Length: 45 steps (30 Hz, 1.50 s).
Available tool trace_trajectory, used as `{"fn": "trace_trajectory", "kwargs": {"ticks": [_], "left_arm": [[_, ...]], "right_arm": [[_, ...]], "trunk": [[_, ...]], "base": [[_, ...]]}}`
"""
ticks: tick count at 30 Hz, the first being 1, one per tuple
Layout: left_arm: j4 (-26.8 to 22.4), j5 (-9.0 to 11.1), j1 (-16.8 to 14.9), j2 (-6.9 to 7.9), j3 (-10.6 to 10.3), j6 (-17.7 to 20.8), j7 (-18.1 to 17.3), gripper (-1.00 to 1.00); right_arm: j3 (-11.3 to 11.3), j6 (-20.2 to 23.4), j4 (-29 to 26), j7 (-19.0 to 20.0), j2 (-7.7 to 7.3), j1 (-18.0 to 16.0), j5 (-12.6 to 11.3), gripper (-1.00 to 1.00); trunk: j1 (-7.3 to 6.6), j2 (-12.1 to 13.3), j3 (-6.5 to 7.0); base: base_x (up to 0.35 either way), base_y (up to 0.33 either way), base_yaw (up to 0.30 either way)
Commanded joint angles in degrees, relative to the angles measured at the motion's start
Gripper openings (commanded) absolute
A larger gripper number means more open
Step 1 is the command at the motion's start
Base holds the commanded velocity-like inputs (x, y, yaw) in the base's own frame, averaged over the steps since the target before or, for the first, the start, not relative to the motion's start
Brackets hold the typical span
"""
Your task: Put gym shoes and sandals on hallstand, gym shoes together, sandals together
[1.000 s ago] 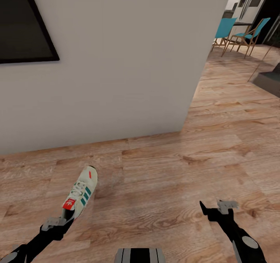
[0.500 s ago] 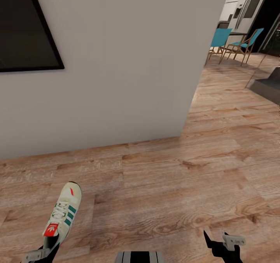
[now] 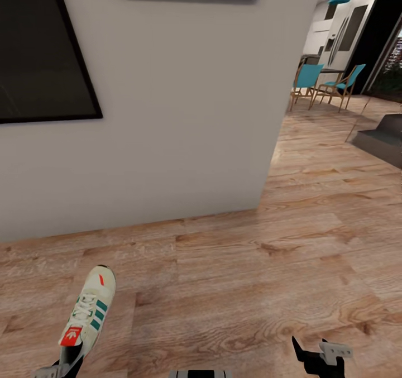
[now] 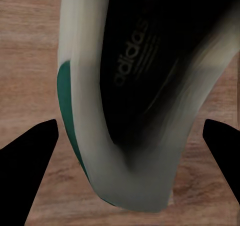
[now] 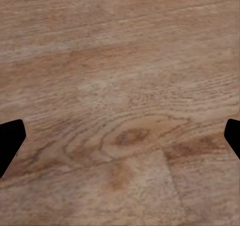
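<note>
- One white lace-up gym shoe with green side stripes and a red-orange tongue patch shows in the head view, heel end at the left gripper, toe pointing toward the white wall.
- Left wrist view: the shoe's dark insole lies between the two black fingertips; whether they clamp it cannot be told.
- Right gripper hangs with fingers apart over light brown wood-grain plank flooring.
- Carrying it well likely means keeping the heel grip firm while driving.
- Two blue chairs stand well away.
</note>
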Motion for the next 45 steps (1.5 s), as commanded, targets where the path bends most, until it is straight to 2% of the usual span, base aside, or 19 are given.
{"fn": "trace_trajectory", "kwargs": {"ticks": [1,9,14,24,34,40,45], "left_arm": [[0.1,-0.5,-0.1,-0.05,0.5,-0.3,-0.3,-1.0],[0.4,-0.5,0.0,-0.17,0.9,-0.3,-0.3,-1.0],[0.4,-0.5,0.0,-0.2,0.9,-0.3,-0.3,-1.0],[0.4,-0.5,0.0,-0.23,0.9,-0.3,-0.3,-1.0],[0.4,-0.5,0.0,-0.23,0.9,-0.3,-0.3,-1.0],[0.4,-0.5,0.0,-0.23,1.0,-0.4,-0.3,-1.0],[0.5,-0.1,0.1,-0.23,2.9,-0.8,-0.3,-1.0]], "right_arm": [[-0.5,-0.3,0.1,0.4,0.08,-0.1,0.6,1.0],[-0.4,-0.2,1.0,0.4,0.3,-0.1,0.6,1.0],[-0.4,-0.2,3.4,0.4,0.33,-0.1,0.5,1.0],[-0.4,-0.2,4.1,0.2,0.38,-0.1,0.5,1.0],[-0.4,-0.3,4.1,0.2,0.46,-0.1,0.5,1.0],[-0.4,-0.3,4.1,0.2,0.48,-0.1,0.5,1.0],[-0.4,-0.3,4.1,0.2,0.54,-0.1,0.5,1.0]], "trunk": [[-0.03,0.0,0.28],[-0.24,0.1,2.65],[-0.37,0.2,3.82],[-0.63,0.3,6.05],[-0.88,0.4,8.26],[-2.18,2.8,9.35],[-3.28,4.8,10.24]], "base": [[0.0,0.0,0.0],[0.0,0.0,0.0],[0.0,0.0,0.0],[0.0,0.0,0.002],[0.0,0.0,0.164],[0.0,0.0,0.263],[0.0,0.0,0.273]]}}
